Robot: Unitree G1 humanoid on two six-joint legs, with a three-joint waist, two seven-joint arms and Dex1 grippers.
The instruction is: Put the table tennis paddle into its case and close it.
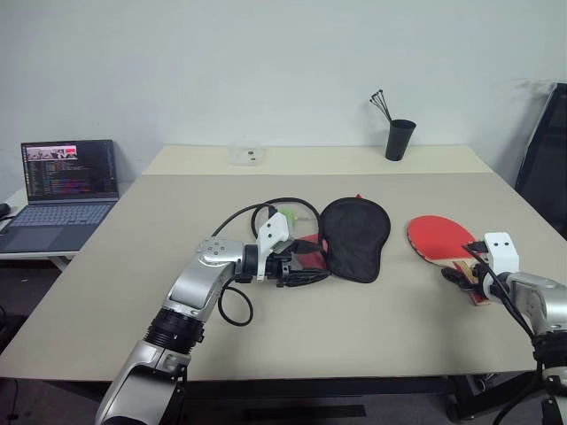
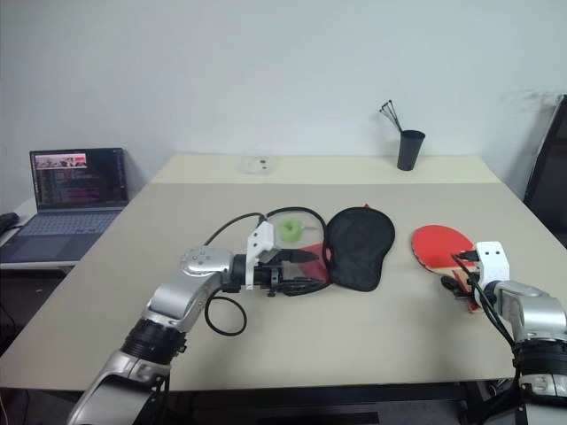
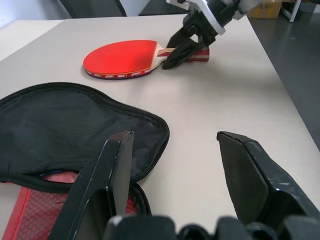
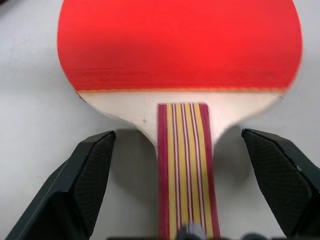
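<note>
Red-rubbered table tennis paddle is lying flat at the right of the beige worktop, its striped handle pointing to the near edge, while the right gripper is hovering over that handle with jaws spread wide to either side, grasping nothing. Black case is resting unzipped just left of the paddle, red mesh lining showing at its mouth, and the left gripper is sitting beside that mouth, jaws parted and empty.
</note>
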